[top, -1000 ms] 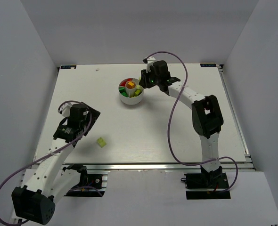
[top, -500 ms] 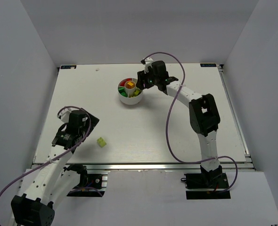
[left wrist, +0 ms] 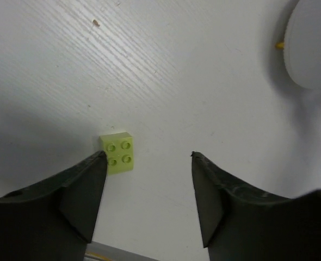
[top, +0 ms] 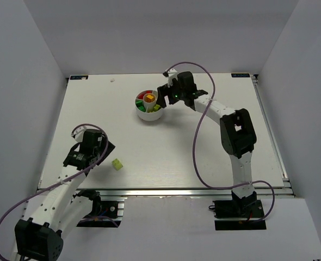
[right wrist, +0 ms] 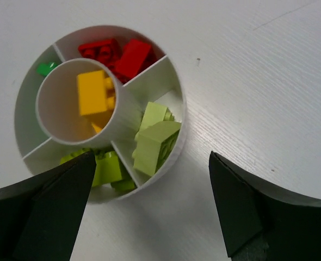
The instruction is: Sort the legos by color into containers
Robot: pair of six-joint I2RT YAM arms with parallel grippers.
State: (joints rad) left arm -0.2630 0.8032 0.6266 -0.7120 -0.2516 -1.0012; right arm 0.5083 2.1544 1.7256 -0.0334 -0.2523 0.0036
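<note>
One pale lime lego lies alone on the table near the front edge. My left gripper hangs open just above it; the brick sits beside the left fingertip, inside the gap. The round white dish of containers holds red legos, yellow ones in the centre cup, pale lime ones, green ones and a dark green one. My right gripper hovers open and empty over the dish's right edge.
The white table ends in a metal rail at the front, close to the loose brick. Grey walls close in both sides and the back. In the left wrist view the dish shows at the upper right.
My right gripper's jaws have opened wide above the dish. My left arm has drawn back toward the front edge and come down beside the loose lime brick, jaws narrowing a little.
</note>
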